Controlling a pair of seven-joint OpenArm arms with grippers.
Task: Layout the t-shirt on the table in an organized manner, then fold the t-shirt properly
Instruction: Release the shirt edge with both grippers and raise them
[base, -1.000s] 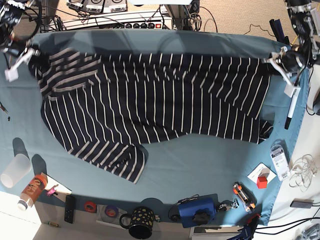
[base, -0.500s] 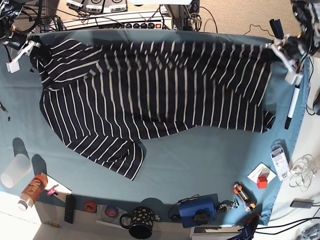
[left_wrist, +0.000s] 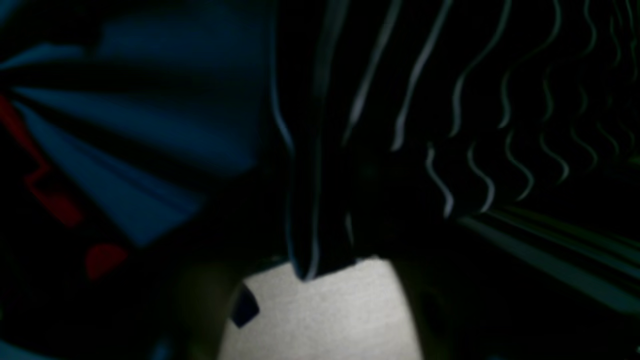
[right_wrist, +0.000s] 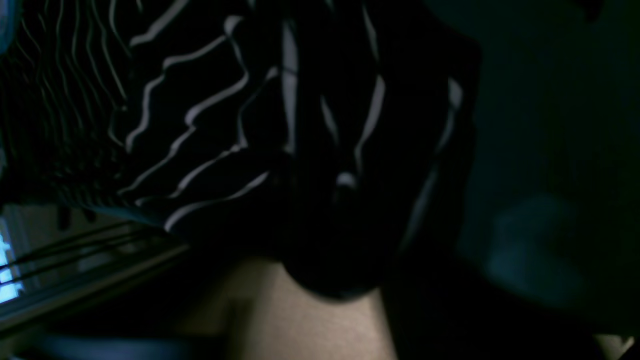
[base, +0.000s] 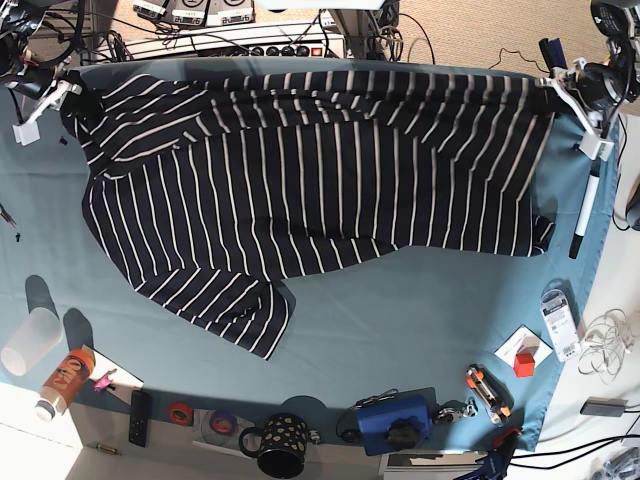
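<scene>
Base view: I've dragged the t-shirt (base: 310, 190) to the bench's (base: 420, 320) far edge; both end effectors (base: 583, 100) (base: 45, 95) at its corners, jaw state unclear, layout nearly there

T-shirt pulled back to the far edge and flattened

The t-shirt (base: 310, 190) now lies farther back on the table (base: 420, 320) than a second ago, its top hem along the far edge. The left gripper (base: 580, 95) and right gripper (base: 45, 95) sit farther back too, at the shirt's upper corners. The cloth spreads wider, and its near edge has retreated.
</scene>
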